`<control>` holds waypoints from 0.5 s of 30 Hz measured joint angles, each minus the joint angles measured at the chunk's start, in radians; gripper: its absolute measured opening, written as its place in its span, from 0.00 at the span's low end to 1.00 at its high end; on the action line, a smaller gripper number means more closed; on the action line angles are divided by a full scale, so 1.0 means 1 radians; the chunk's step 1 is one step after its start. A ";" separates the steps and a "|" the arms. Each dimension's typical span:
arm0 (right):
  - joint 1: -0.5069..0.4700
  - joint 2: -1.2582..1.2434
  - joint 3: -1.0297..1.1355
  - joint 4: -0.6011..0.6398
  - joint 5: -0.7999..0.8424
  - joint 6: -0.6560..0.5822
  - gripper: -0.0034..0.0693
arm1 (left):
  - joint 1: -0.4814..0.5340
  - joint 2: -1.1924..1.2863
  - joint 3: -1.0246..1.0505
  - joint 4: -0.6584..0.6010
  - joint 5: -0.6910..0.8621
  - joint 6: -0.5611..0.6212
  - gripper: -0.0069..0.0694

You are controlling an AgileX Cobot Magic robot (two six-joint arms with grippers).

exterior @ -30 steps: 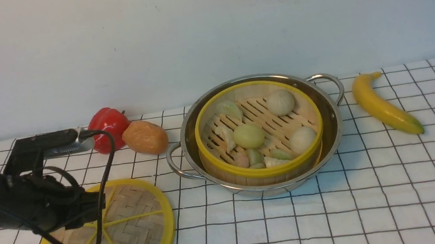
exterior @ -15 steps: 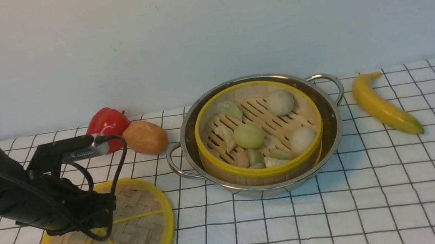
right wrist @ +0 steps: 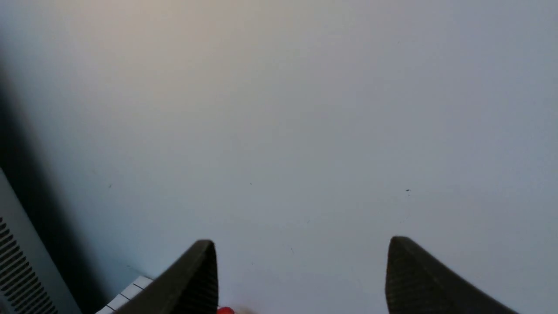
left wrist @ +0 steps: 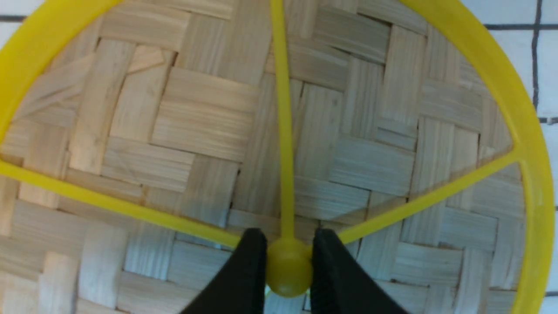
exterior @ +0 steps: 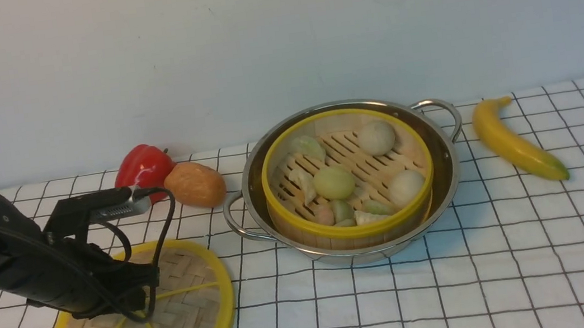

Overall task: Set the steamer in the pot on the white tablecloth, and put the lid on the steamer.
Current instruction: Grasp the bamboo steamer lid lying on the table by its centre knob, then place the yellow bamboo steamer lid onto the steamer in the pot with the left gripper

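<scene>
A: Round bamboo steamer basket with yellow rim (exterior: 354, 230)?
B: In the wide steel two-handled pot (exterior: 442, 167), mid white grid tablecloth (exterior: 509, 271), nearer its back edge.
A: Flat woven-bamboo lid (exterior: 193, 312)?
B: Front-left corner, left of pot, apart.
A: Rest?
B: Red bell pepper (exterior: 142, 164) and brown bread roll (exterior: 195, 184) behind lid, side by side, roll on the right. Yellow banana (exterior: 515, 143) right of pot.

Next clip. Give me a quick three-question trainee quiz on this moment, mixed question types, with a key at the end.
1. True or false: the steamer already sits inside the pot.
2. Which part of the lid is the left gripper closed on: (a) the rim, (b) the centre hub, (c) a spoke?
3. Fill in: the right gripper is ____ and holds nothing.
Key: 1 true; 2 b; 3 open.
</scene>
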 joint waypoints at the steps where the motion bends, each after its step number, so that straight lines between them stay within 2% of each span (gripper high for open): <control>1: 0.000 0.000 0.000 0.000 0.000 0.000 0.74 | 0.000 -0.017 -0.010 0.029 0.014 -0.002 0.24; 4: 0.000 0.000 0.003 -0.001 0.000 0.000 0.74 | 0.000 -0.052 -0.056 0.079 0.058 -0.020 0.24; 9: 0.000 -0.023 0.080 -0.001 -0.001 0.000 0.74 | -0.016 -0.109 -0.287 0.199 0.228 -0.117 0.24; 12: 0.000 -0.045 0.159 -0.001 -0.001 0.000 0.74 | -0.080 -0.092 -0.437 0.227 0.275 -0.130 0.24; 15: 0.000 -0.071 0.230 -0.001 0.002 0.000 0.74 | -0.195 -0.030 -0.605 0.232 0.328 -0.130 0.24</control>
